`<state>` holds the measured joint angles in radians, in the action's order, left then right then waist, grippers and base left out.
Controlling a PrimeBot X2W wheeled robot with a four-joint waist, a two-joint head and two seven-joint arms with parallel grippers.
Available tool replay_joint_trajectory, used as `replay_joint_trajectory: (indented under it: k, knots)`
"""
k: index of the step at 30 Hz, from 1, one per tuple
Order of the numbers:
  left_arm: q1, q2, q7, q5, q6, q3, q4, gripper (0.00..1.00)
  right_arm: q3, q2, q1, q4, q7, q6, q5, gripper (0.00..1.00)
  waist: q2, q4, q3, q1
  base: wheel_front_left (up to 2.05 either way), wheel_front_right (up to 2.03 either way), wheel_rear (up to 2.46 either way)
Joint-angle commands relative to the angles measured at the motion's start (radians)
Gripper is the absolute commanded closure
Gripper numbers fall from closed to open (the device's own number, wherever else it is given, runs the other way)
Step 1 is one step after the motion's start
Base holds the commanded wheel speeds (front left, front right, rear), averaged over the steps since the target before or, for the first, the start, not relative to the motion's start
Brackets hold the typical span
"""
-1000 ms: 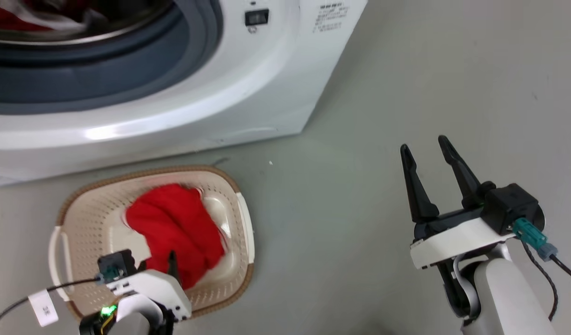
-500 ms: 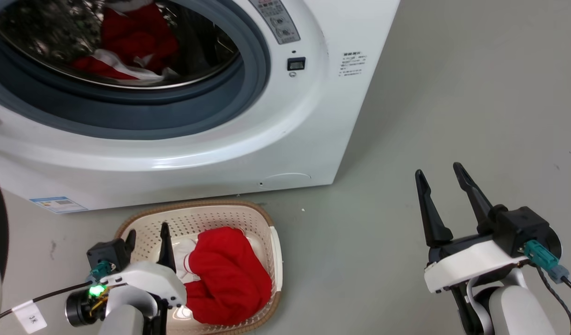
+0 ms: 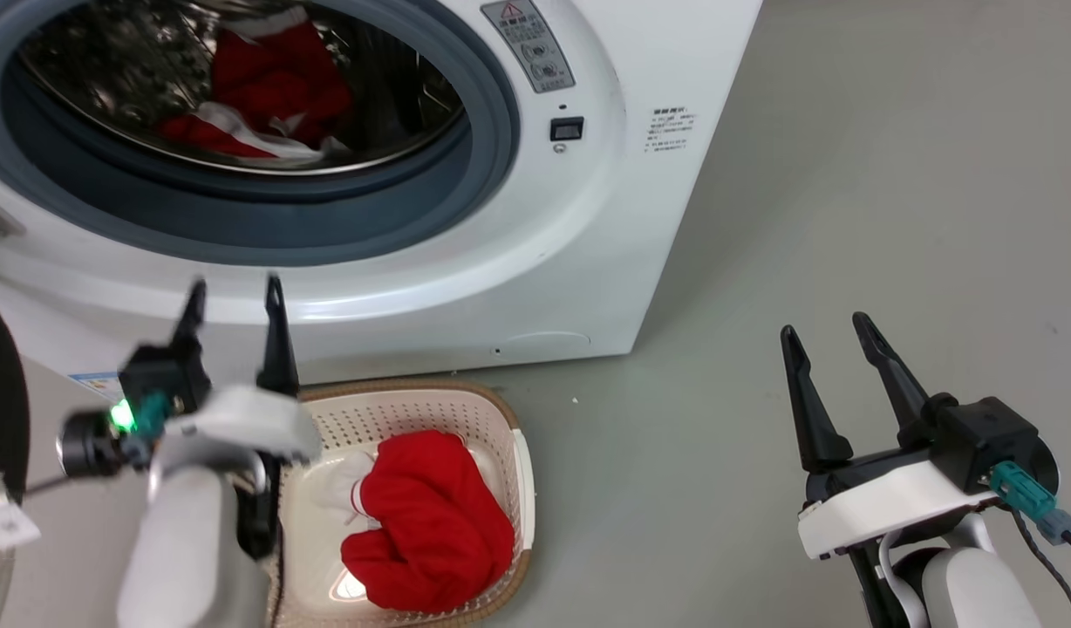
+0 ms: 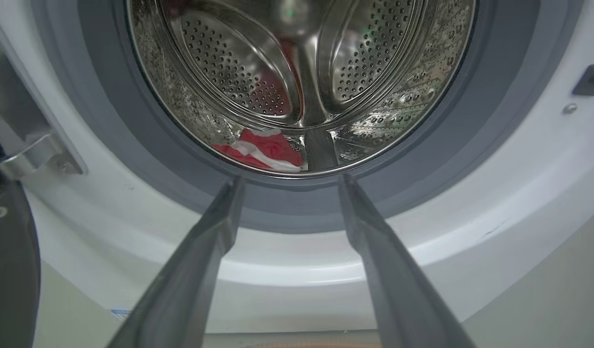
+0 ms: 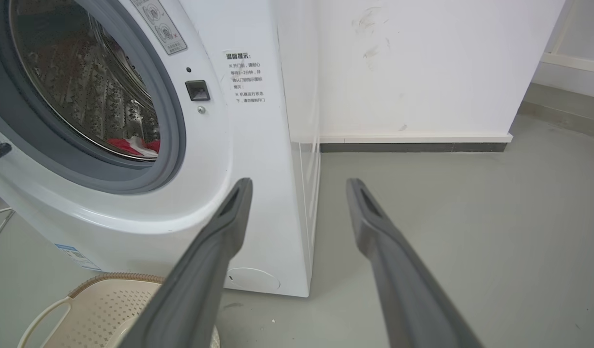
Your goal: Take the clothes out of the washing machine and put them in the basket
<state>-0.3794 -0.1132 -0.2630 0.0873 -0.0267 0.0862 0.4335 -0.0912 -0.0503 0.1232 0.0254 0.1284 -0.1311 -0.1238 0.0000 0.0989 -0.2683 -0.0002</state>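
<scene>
Left gripper [image 3: 235, 283] upright, fingers apart, empty, pointing 12 o'clock at washing machine [image 3: 588, 262] holding red clothes [image 3: 265, 87]; another red garment [image 3: 431, 515] lies in basket [image 3: 501, 410] at 6 o'clock; right gripper [image 3: 824, 324], also parted, at 4 o'clock.

One washing machine [image 3: 588, 262], one basket [image 3: 522, 471], two heaps of red clothes [image 3: 431, 523], one left gripper [image 3: 235, 288] and one right gripper [image 3: 824, 325].

open washing machine [image 3: 535, 218] ahead of the left tool [image 3: 235, 283] holds red clothes [image 3: 274, 87] (white-striped); one red garment [image 3: 439, 523] lies in the cream basket [image 3: 431, 410] just beside that tool.
</scene>
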Motion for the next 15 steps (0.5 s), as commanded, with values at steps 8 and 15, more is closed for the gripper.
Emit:
replay_joint_trajectory:
  k: [8,15]
  knots:
    - [-0.228,-0.119,0.030,-0.058,-0.016,-0.023,0.071,0.00,-0.017,0.000,0.057,0.006,0.031,0.001,-0.033,0.00,0.0000,0.071,-0.123,0.0002,0.00,0.00,0.00]
    - [-0.431,-0.245,0.131,-0.098,-0.043,-0.040,0.122,0.00,-0.039,0.000,0.113,0.051,0.078,0.001,-0.078,0.00,0.0000,0.145,-0.238,0.0002,0.00,0.00,0.00]
